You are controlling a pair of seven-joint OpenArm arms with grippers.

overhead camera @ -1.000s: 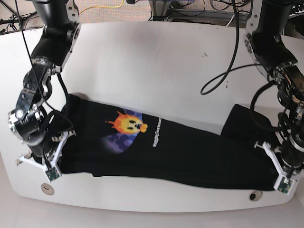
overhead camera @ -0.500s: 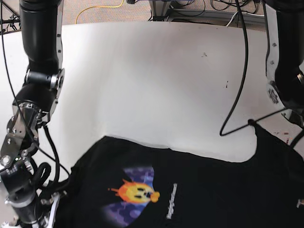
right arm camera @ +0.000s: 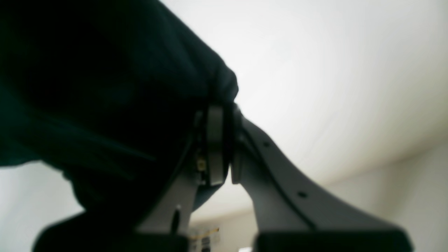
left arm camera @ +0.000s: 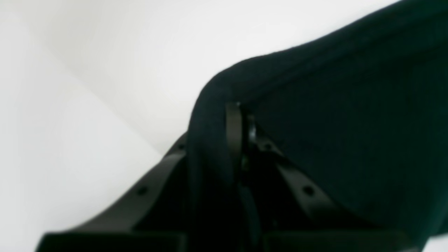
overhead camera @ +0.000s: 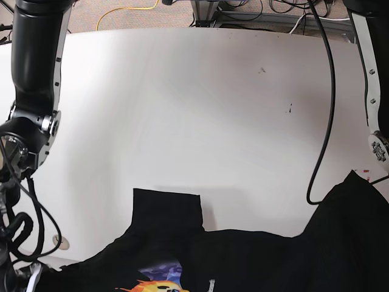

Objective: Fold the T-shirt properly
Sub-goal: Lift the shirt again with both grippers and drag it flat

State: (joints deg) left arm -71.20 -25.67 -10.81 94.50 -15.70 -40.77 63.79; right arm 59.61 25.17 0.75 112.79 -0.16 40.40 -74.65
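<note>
Once both arms had risen, the large black soft cloth T-shirt hung lifted off the white counter, clamped at the tips of the left pincer and right pincer, ready for laying out flat.

There are 1 T-shirt with 1 flame print near the front edge of 1 white table, 2 robot arms, 1 at the table's left edge and 1 at its right edge, 2 grippers, 1 left gripper and 1 right gripper, and 1 yellow cable beyond the back edge.
</note>
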